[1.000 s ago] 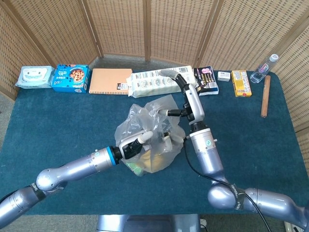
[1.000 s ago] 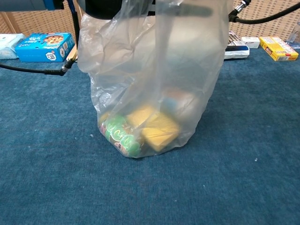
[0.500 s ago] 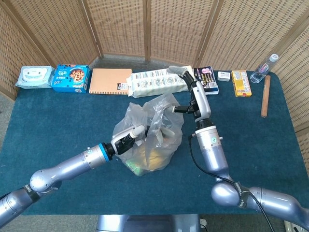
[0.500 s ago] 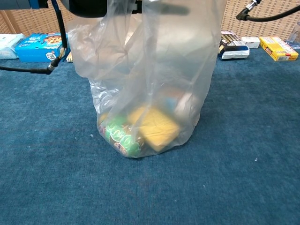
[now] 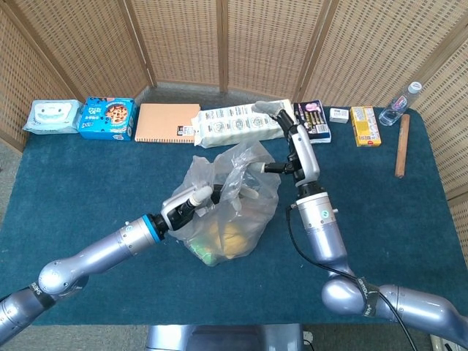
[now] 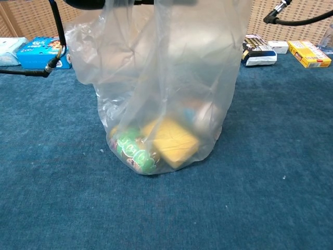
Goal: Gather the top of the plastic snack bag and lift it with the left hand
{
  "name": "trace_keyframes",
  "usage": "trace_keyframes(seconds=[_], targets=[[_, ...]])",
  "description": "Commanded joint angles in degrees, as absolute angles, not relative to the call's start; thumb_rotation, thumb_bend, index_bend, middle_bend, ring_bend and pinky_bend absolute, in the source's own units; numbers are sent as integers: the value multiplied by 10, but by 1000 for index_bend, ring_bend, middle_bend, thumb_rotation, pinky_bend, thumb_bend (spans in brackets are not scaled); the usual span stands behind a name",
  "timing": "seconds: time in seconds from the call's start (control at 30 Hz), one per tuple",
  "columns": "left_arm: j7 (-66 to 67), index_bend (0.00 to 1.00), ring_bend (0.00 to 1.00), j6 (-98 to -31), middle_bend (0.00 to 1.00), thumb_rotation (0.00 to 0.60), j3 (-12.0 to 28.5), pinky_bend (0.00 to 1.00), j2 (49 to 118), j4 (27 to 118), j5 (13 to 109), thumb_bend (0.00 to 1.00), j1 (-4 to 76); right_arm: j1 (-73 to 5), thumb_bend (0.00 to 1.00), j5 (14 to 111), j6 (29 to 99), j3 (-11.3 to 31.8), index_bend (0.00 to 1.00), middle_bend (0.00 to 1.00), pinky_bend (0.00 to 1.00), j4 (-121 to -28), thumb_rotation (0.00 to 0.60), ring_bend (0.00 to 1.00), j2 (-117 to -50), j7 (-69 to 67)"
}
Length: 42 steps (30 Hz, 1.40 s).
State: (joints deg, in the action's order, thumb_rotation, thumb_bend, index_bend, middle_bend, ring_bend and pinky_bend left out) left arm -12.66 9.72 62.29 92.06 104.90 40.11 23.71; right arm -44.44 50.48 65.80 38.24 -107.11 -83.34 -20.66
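Observation:
The clear plastic snack bag (image 5: 235, 219) stands on the blue table (image 5: 88, 183), its top pulled up and spread. Through the plastic in the chest view show a green packet (image 6: 132, 151) and a yellow packet (image 6: 174, 144). My left hand (image 5: 191, 204) grips the left side of the bag's rim. My right hand (image 5: 256, 186) holds the right side of the top, with its fingers partly veiled by plastic. In the chest view the bag (image 6: 166, 78) fills the middle, and both hands are cut off at the upper edge.
Along the back edge lie a wipes pack (image 5: 51, 115), a blue cookie box (image 5: 107, 118), an orange notebook (image 5: 167, 123), a white pack (image 5: 238, 126), a dark pack (image 5: 313, 121) and a yellow box (image 5: 365, 125). A bottle (image 5: 402, 104) and a wooden stick (image 5: 401, 145) lie at the far right.
My left hand has drawn the bag's left rim leftward, widening the top. My right hand has shifted a little with its side of the bag.

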Motion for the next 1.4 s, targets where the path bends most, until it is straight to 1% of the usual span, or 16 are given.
trace_keyframes(seconds=[0.03,0.47,0.63,0.83,1.2,1.4], targets=[[-129,462,132,102,224,0,626,72,919,1049,399,77,234,-444,13,504,658,382,206,226,69,-1071,600,131,-833,-207],[-153,463,133,114,224,0,637,82,955,1050,367,76,239,-446,13,507,660,375,206,225,69,-1079,600,131,-836,-201],[-157,462,186,121,224,0,640,128,965,1050,360,77,244,-448,13,505,662,371,206,225,70,-1077,600,131,-838,-196],[-163,463,231,120,285,0,640,187,962,1050,356,78,241,-448,14,500,661,371,206,225,69,-1072,600,131,-838,-195],[-171,496,273,117,321,0,666,213,958,1050,343,83,213,-443,13,490,652,364,202,224,69,-1053,600,128,-837,-196],[-175,505,282,118,332,0,669,223,959,1042,339,84,199,-437,13,495,650,357,195,216,69,-1050,600,124,-834,-199]])
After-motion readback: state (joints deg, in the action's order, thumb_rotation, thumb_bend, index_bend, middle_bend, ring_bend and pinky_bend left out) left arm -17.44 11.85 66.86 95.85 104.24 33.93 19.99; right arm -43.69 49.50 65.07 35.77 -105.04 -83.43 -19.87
